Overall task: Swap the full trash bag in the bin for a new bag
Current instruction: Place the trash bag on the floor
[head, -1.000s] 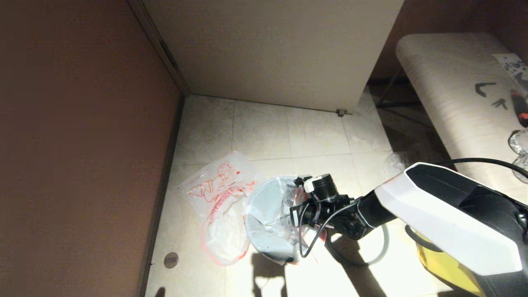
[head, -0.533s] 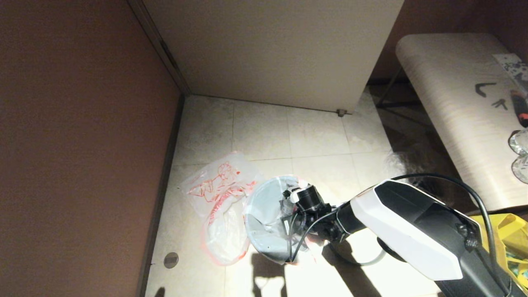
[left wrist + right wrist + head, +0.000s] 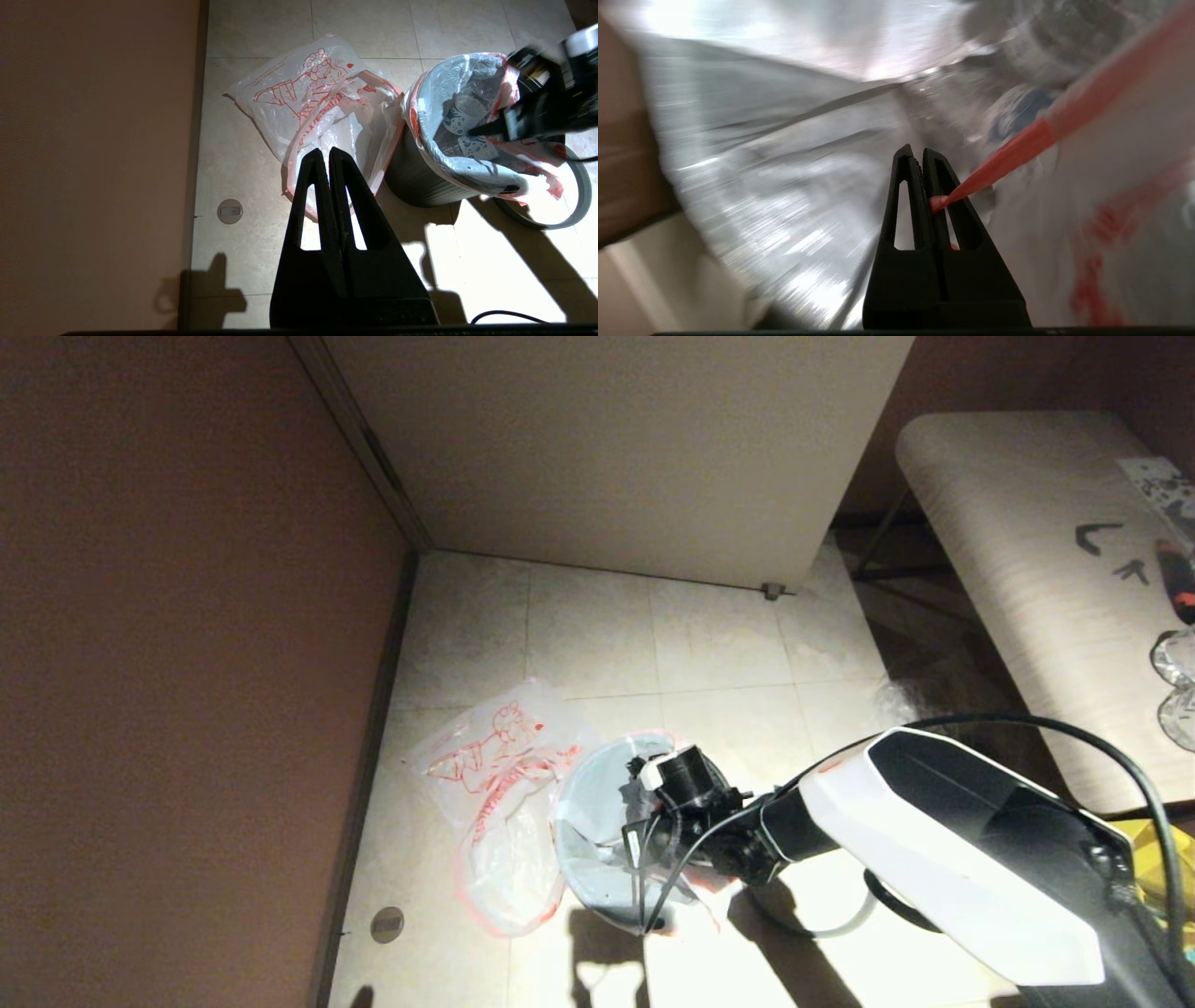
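The full trash bag (image 3: pixel 588 821) (image 3: pixel 462 121) sits in the black bin (image 3: pixel 420 186), its edge folded over the rim, with clear bottles showing inside. My right gripper (image 3: pixel 915 151) (image 3: pixel 472 133) reaches into the bag's mouth and is shut on the bag's red handle (image 3: pixel 1017 149), which runs taut away from the jaws. The new bag (image 3: pixel 495 775) (image 3: pixel 308 102) lies limp and flat on the floor just left of the bin. My left gripper (image 3: pixel 324 154) hangs shut and empty above the floor, near the new bag's front edge.
The loose grey ring (image 3: pixel 574 205) (image 3: pixel 840 924) lies on the tiles right of the bin. A brown wall (image 3: pixel 187 663) runs along the left and a pale panel (image 3: pixel 616 448) stands behind. A bench (image 3: pixel 1027 541) and a yellow bag (image 3: pixel 1167 859) are at the right.
My right arm has swung left and lower, carrying its gripper from the bin's right edge further into the bag's mouth. Both bags and the bin have stayed in place.
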